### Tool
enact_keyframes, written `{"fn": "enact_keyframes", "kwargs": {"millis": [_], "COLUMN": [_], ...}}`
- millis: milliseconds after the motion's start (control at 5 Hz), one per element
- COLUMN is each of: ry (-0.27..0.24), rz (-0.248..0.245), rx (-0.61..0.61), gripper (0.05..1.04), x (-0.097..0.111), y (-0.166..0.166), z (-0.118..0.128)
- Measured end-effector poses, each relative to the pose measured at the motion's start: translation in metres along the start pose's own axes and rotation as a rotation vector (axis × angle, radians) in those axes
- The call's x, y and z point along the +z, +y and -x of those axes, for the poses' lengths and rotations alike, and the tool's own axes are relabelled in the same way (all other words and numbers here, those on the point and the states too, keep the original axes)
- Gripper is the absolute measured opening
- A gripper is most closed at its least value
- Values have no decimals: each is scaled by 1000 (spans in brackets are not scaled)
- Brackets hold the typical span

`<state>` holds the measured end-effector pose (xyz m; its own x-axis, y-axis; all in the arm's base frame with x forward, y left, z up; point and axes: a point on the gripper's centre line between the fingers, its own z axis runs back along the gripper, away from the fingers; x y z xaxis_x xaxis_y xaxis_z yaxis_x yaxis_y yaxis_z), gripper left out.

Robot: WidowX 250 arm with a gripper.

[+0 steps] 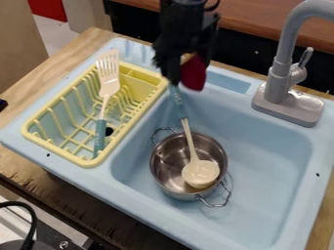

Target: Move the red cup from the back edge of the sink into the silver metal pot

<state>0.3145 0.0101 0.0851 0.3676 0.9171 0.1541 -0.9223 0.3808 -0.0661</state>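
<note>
We locate the gripper (pixel 183 77) at 12 o'clock in the camera view, above the sink (pixel 267 156). A red object (pixel 194 75) sits at it, partly covered; we cannot tell whether the gripper is clenched, released or grasping it. Beneath, the ladle (pixel 200 173) rests its bowl in the metal pot (pixel 164 163), masking part of the pot's floor; its handle runs toward 11 o'clock, the top end obscured. At 10 o'clock, the yellow rack (pixel 87 162) contains a spatula (pixel 108 75).
</note>
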Motion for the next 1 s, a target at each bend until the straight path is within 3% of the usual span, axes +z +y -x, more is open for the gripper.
{"fn": "enact_keyframes", "kwargs": {"millis": [600,800,1000], "ry": [-73,-109,-129], "rz": [21,41,29], "rx": [-182,-205,-208], "gripper": [806,806,806], "x": [-25,-28,-34], "y": [39,37,36], "z": [43,56,63]}}
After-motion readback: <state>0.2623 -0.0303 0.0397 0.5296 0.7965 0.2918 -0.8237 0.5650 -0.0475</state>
